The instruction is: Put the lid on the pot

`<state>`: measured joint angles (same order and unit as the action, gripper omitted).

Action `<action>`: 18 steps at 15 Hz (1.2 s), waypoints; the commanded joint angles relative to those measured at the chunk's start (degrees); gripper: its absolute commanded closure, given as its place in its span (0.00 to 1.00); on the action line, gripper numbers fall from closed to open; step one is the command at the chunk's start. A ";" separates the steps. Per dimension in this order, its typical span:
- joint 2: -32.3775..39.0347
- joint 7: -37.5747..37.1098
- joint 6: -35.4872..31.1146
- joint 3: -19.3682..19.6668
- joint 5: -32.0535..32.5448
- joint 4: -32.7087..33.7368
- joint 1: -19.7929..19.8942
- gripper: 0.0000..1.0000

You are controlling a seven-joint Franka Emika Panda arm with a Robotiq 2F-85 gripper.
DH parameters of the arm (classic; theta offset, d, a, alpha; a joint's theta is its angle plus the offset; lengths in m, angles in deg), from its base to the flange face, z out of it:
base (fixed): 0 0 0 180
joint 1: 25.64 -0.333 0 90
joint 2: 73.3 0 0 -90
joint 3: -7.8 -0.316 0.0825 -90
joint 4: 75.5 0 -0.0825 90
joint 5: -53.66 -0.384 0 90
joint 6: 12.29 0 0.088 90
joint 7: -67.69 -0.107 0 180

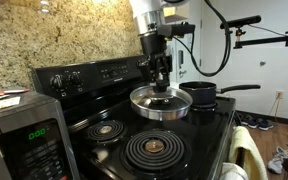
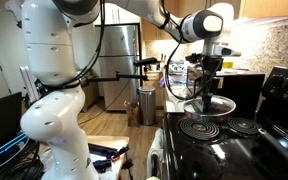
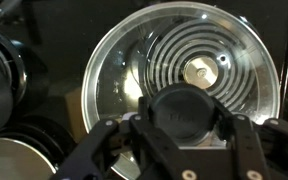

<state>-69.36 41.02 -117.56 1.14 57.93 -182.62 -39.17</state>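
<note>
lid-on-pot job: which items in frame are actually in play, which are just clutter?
In play:
- lid, gripped by its knob
- gripper
- pot, uncovered, beside the lid

Just lying about:
- microwave
- front coil burner
- bin

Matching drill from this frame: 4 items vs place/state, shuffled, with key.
Items:
1. lid
2. pot
3. microwave
4. front coil burner

Place/state:
A. beside the stove, green digits lit
B. dark, no lid on it, long handle sticking out
C. bare, at the stove's near edge in an exterior view
D. held by its black knob in the gripper

Pairs: 1-D, 2-B, 3-A, 4-C
</note>
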 commanded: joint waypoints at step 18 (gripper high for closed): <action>-0.86 15.14 6.78 12.56 6.13 9.44 17.50 0.65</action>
<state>-72.17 54.13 -112.73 12.91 62.61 -176.44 -23.50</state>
